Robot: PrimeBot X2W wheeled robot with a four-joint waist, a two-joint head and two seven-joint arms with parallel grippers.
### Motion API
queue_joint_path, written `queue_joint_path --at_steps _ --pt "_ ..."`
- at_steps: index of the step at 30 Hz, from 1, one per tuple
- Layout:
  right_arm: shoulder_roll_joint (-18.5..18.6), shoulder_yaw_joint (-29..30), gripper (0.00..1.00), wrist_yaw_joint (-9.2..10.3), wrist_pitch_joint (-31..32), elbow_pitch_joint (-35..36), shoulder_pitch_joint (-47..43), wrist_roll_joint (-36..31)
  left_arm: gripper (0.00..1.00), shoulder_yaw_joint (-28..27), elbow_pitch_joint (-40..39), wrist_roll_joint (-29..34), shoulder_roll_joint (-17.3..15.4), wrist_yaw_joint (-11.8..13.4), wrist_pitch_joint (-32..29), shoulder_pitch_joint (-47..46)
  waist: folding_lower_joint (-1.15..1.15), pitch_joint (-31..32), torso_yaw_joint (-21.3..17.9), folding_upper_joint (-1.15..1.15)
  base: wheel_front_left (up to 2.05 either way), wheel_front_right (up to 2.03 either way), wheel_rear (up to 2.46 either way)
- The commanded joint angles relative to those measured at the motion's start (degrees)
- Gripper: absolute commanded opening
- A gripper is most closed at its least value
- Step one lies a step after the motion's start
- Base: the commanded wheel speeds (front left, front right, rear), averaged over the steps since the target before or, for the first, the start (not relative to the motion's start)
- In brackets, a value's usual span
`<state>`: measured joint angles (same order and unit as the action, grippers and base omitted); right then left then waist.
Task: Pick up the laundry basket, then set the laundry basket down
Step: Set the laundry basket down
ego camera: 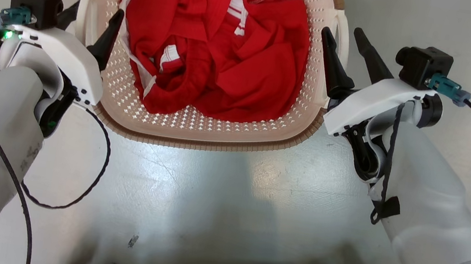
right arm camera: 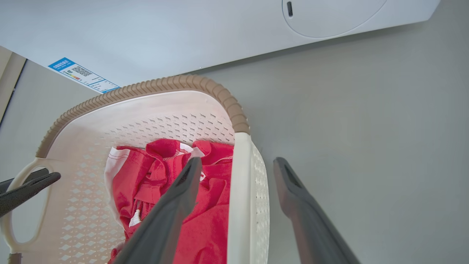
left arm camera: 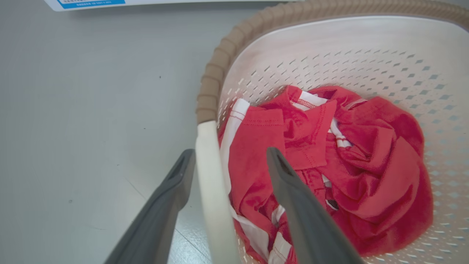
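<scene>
Head view: laundry basket (ego camera: 218,125) between fingers (ego camera: 335,68)

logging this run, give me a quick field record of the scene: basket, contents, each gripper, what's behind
basket: laundry basket, cream with brown rim, appears to sit on the grey floor
contents: crumpled red clothes with white trim
left gripper: open, straddling the left handle, one finger inside the basket, one outside
right gripper: open, straddling the right handle the same way
grip: neither closed on a handle yet
behind basket: white appliance with a blue label
</scene>
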<state>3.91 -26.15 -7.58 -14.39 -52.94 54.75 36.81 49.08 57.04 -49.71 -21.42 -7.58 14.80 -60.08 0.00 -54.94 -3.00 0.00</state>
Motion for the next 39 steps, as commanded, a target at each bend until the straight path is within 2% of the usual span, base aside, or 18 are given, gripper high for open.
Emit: queue_joint_path --at_steps 1,17,26,39 --pt "-1.03 -0.21 1.00 0.09 -0.61 1.18 -4.11 -0.63 1.00 -1.63 -0.61 -0.06 -2.03 0.09 0.19 1.94 0.00 0.79 -0.06 0.00 0.00 0.00 0.00" --pt "-1.03 6.24 1.00 0.09 -0.61 6.59 -8.75 -9.35 1.00 -7.29 -4.17 1.25 -1.31 0.09 0.19 5.86 0.00 8.32 -0.74 0.00 0.00 0.00 0.00" --pt "-1.03 12.37 1.00 0.09 -0.61 14.14 -16.70 -16.95 1.00 -16.78 -10.09 3.51 -0.58 0.19 0.19 13.54 0.00 18.01 -1.22 0.00 0.00 0.00 0.00" --pt "-1.03 19.78 1.00 0.09 -0.61 26.47 -32.68 -25.92 1.00 -29.95 -20.61 11.19 3.09 0.49 0.19 30.26 0.00 34.78 -1.28 0.00 0.00 0.00 0.00"
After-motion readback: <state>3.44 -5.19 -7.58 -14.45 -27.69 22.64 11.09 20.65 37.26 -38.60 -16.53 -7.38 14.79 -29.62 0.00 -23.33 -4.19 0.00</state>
